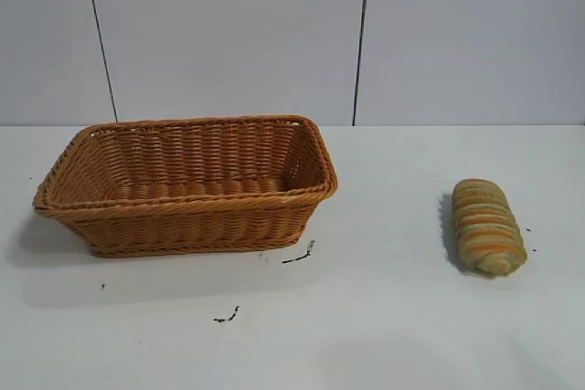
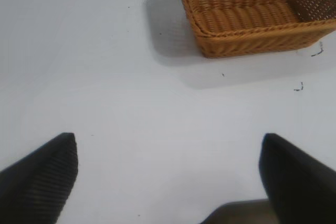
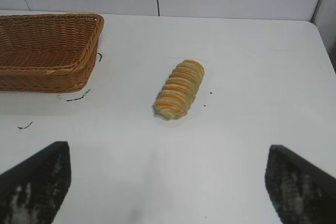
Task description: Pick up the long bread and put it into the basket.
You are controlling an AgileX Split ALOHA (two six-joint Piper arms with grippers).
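Note:
The long bread point(image 1: 487, 226), a tan loaf with orange and pale green stripes, lies on the white table at the right. It also shows in the right wrist view point(image 3: 179, 88). The wicker basket point(image 1: 137, 210) stands at the left and holds nothing; it also shows in the left wrist view point(image 2: 252, 35) and the right wrist view point(image 3: 47, 72). My right gripper point(image 3: 168, 153) is open and empty, hanging above the table short of the bread. My left gripper point(image 2: 169, 140) is open and empty, above bare table away from the basket. Neither gripper shows in the exterior view.
Small black marks point(image 1: 299, 256) dot the table in front of the basket. The table's far edge meets a grey panelled wall point(image 1: 274, 34). In the right wrist view the table's side edge point(image 3: 323, 40) runs beyond the bread.

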